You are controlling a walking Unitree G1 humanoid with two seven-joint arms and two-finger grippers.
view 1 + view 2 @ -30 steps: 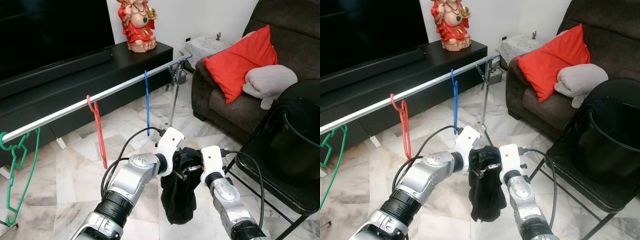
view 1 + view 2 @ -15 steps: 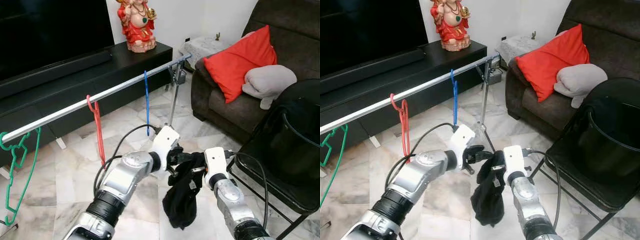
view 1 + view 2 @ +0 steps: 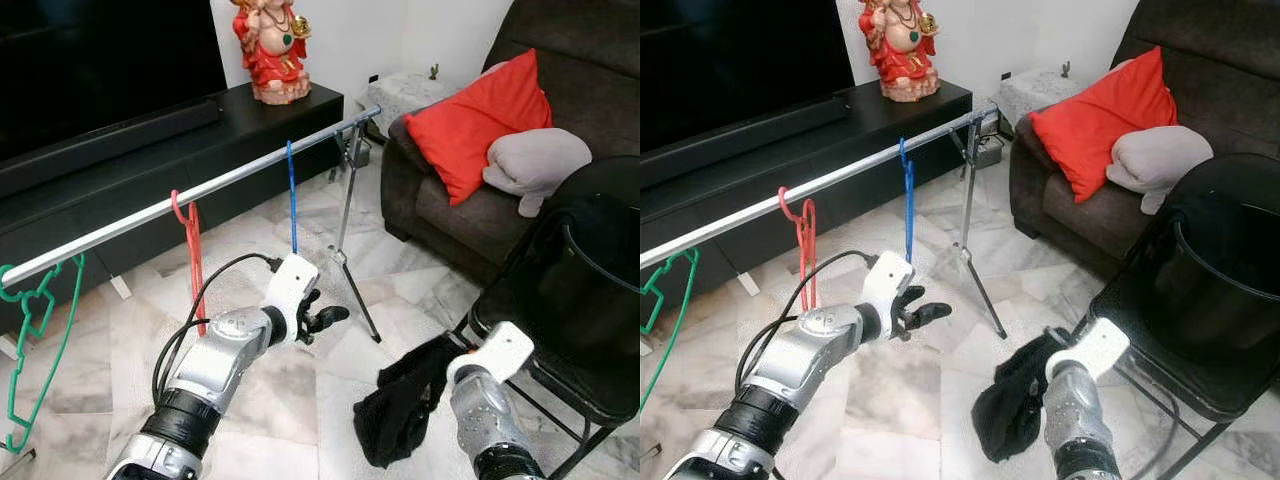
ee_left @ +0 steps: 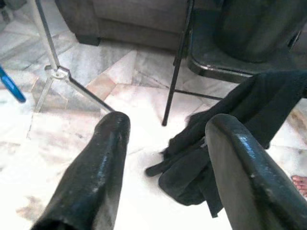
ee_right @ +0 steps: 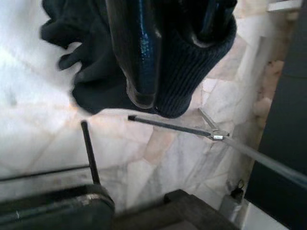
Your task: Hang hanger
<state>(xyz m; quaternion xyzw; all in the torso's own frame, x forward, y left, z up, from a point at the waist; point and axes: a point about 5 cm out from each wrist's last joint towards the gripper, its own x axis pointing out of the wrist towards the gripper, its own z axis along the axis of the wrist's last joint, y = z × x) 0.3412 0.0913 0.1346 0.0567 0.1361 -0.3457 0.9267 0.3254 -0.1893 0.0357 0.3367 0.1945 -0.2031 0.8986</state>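
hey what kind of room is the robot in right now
Most likely a home living room: a dark sofa with a red cushion, a low black TV cabinet bearing a red figurine, plus a clothes rail with hangers.

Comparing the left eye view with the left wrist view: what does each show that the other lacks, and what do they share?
Left eye view alone: the metal rail carrying green hanger and red hanger, the red statue, red cushion, and the right gripper shut on the black garment.
Left wrist view alone: a bare foot on the floor.
Shared: the open left gripper, the garment, the rack's leg, the blue hanger, the black chair.
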